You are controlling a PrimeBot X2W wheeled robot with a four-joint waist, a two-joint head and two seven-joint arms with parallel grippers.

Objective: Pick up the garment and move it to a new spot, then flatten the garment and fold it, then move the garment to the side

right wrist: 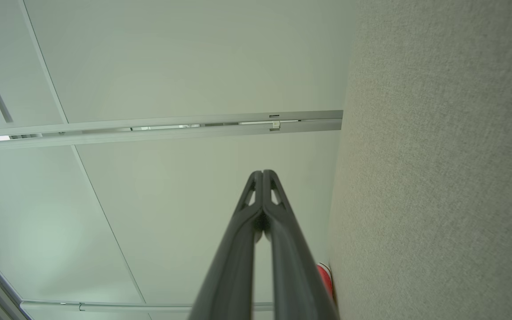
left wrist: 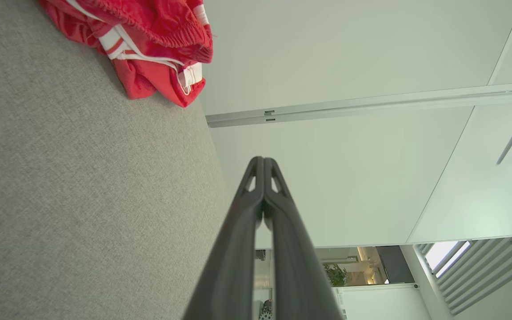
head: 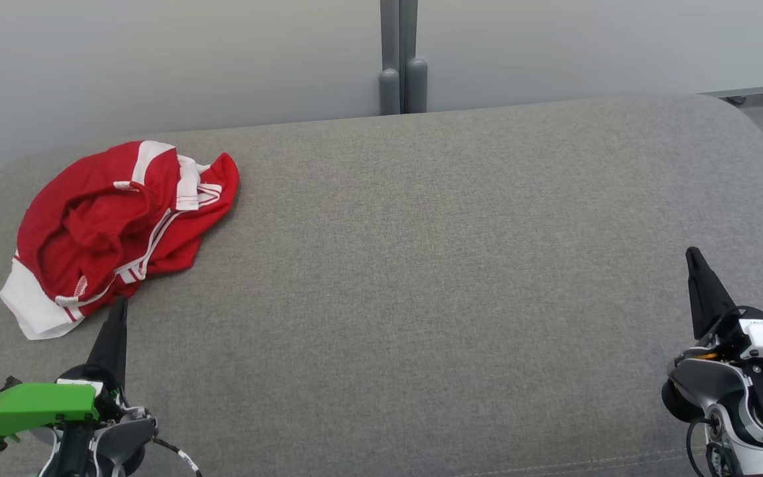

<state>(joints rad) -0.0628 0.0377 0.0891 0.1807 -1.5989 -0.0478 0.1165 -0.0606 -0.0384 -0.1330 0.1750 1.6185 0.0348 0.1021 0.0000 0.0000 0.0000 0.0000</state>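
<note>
The garment [head: 116, 228], red shorts with white trim, lies crumpled at the far left of the grey padded surface [head: 421, 265]. The left wrist view shows the garment [left wrist: 149, 40] at the top left. A sliver of red garment [right wrist: 326, 278] peeks past the fingers in the right wrist view. My left gripper [head: 120, 303] is shut, its tip just short of the garment's near white hem, holding nothing. My right gripper [head: 691, 253] is shut and empty at the right edge of the surface, far from the garment. Both wrist views show the fingertips pressed together, left gripper [left wrist: 264, 159] and right gripper [right wrist: 263, 172].
The grey padded surface has rounded far corners and a wide bare stretch across its middle and right. Behind it stands a pale wall [head: 156, 59] with a grey vertical post [head: 403, 59].
</note>
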